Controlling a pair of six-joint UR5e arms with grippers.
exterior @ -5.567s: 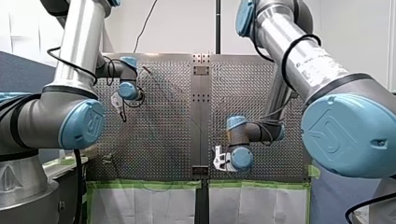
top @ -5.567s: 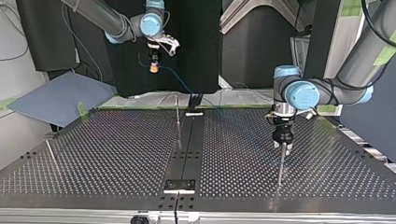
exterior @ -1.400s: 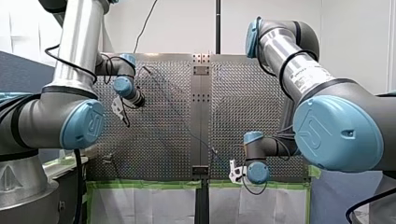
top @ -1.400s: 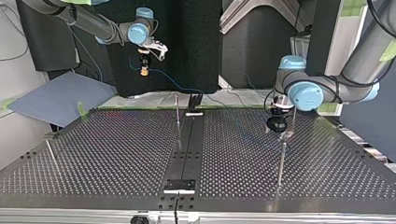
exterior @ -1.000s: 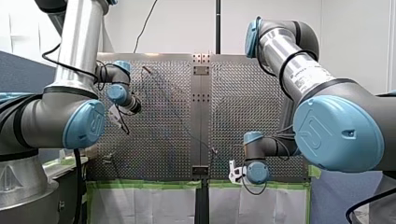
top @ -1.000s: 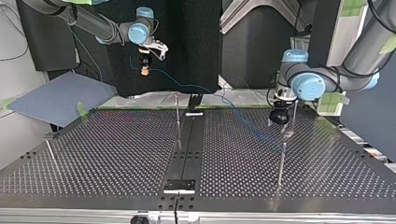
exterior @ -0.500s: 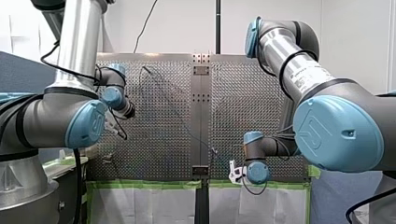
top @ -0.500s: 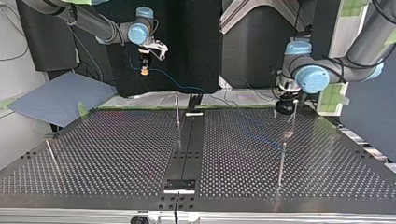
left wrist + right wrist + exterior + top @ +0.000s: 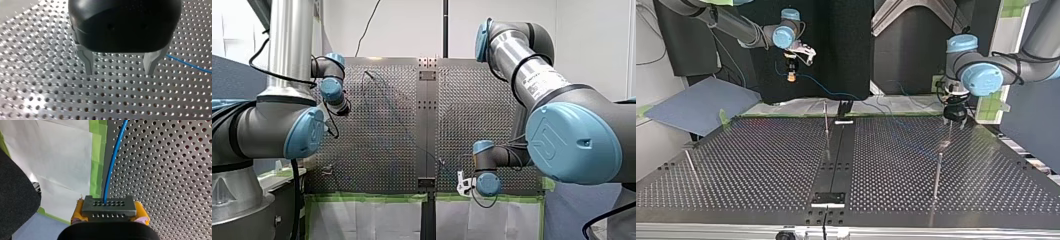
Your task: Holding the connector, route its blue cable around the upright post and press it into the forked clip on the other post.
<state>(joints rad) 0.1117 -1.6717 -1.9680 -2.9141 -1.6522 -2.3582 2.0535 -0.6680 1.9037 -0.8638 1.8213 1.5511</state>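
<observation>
My right gripper [image 9: 110, 218], with yellow pads, is shut on the grey connector [image 9: 109, 207]. The blue cable [image 9: 113, 162] runs out of it ahead over the perforated table. In the top view that gripper [image 9: 791, 75] hangs high at the back left, and the cable [image 9: 836, 94] sags from it toward the table's far edge. A thin upright post [image 9: 826, 122] stands near the middle. Another post [image 9: 937, 172] stands at the right with a small clip [image 9: 944, 144] behind it. My left gripper [image 9: 955, 123] hovers open beyond that post. Its metal fingers [image 9: 87, 62] hold nothing, and the cable [image 9: 186, 63] passes beside them.
A black centre strip [image 9: 836, 160] splits the perforated table [image 9: 746, 165]. A third thin post [image 9: 690, 165] stands at the top view's left edge. Green tape and white paper [image 9: 65, 162] line the table's edge under my right gripper. A blue sheet [image 9: 696, 102] lies beyond the top view's back left corner.
My left gripper has moved away from the right post toward the top view's far right edge, staying open. My right gripper has moved down and sideways with the connector.
</observation>
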